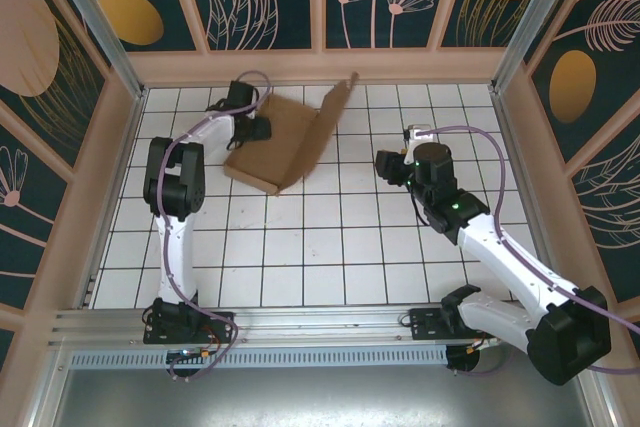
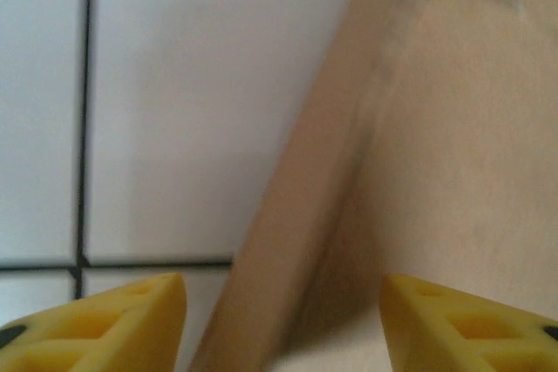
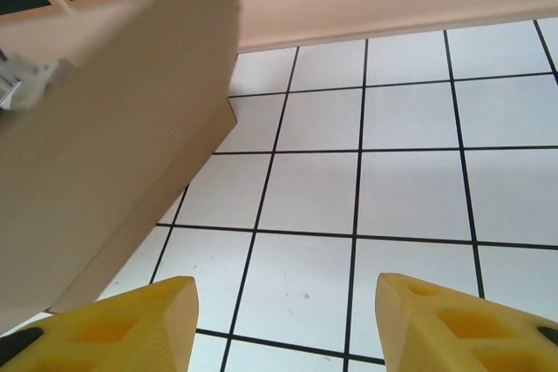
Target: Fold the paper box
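Note:
The paper box (image 1: 285,142) is plain brown cardboard lying at the back left of the tiled table, with its right-hand panel (image 1: 325,132) raised at a slant. My left gripper (image 1: 258,130) is at the box's left edge. In the left wrist view its yellow fingers (image 2: 122,324) stand apart on either side of a raised cardboard wall (image 2: 296,215), and I see no contact with it. My right gripper (image 1: 388,165) hovers open over bare tiles to the right of the box. In the right wrist view the gripper (image 3: 286,320) holds nothing, and the box's slanted panel (image 3: 113,154) rises at the left.
A low beige wall (image 1: 320,65) borders the white tiled table (image 1: 330,237) at the back and sides, close behind the box. A metal rail (image 1: 330,322) with the arm bases runs along the near edge.

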{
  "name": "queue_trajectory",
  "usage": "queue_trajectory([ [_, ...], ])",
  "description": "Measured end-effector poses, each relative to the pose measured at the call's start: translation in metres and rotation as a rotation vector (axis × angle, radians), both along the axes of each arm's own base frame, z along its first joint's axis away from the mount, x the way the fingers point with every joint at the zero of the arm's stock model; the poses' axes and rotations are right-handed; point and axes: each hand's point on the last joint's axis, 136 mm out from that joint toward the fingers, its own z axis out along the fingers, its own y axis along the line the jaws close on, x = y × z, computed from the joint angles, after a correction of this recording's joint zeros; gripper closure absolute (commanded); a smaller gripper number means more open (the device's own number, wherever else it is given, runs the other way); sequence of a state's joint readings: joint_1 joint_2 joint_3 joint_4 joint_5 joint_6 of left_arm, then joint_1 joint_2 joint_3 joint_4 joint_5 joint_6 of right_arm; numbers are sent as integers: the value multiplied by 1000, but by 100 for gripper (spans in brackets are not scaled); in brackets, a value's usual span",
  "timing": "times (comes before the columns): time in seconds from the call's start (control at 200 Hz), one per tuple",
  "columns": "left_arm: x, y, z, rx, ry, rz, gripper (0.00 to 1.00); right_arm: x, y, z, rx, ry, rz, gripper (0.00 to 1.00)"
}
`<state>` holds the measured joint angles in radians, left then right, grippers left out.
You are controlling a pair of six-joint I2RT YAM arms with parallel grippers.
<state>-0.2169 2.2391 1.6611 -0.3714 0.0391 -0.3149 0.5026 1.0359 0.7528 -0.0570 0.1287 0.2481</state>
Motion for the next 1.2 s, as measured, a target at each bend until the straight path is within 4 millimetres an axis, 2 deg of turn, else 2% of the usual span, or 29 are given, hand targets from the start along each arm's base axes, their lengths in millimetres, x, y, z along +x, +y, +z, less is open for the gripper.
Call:
queue_trajectory([
  [0.035, -6, -1, -4, -14, 0, 13, 32, 0, 0, 1, 2, 2, -1, 43],
  [0.095, -13, -7, 5, -89, -28, 41, 31, 0, 1, 7, 9, -4, 2, 42],
  [0.2, -46, -19, 16, -250, -33, 108, 29, 2, 5, 20, 30, -24, 16, 41],
  [0.285, -76, -25, 17, -388, -32, 181, 28, 4, 7, 28, 44, -34, 20, 40],
  [0.365, -105, -30, 11, -503, -15, 259, 27, 7, 10, 29, 46, -26, 25, 39],
  [0.425, -112, -35, 15, -566, -41, 295, 26, 10, 13, 25, 43, -9, 30, 39],
  [0.49, -124, -50, 18, -626, -41, 305, 26, 13, 16, 19, 40, 12, 36, 39],
  [0.575, -141, -83, 21, -693, -24, 278, 26, 16, 18, 14, 32, 33, 33, 39],
  [0.696, -164, -119, 22, -770, 1, 240, 27, 21, 19, 15, 23, 48, 27, 39],
  [0.866, -171, -147, 25, -839, -3, 223, 27, 26, 11, 26, 15, 28, -25, 39],
  [1.021, -171, -176, 28, -875, -5, 172, 26, 28, -3, 23, -13, 37, -81, 39],
  [1.101, -177, -183, 29, -878, 3, 156, 25, 27, -11, 20, -23, 54, -108, 38],
  [1.201, -181, -179, 33, -860, -8, 148, 24, 26, -19, 22, -34, 64, -138, 33],
])
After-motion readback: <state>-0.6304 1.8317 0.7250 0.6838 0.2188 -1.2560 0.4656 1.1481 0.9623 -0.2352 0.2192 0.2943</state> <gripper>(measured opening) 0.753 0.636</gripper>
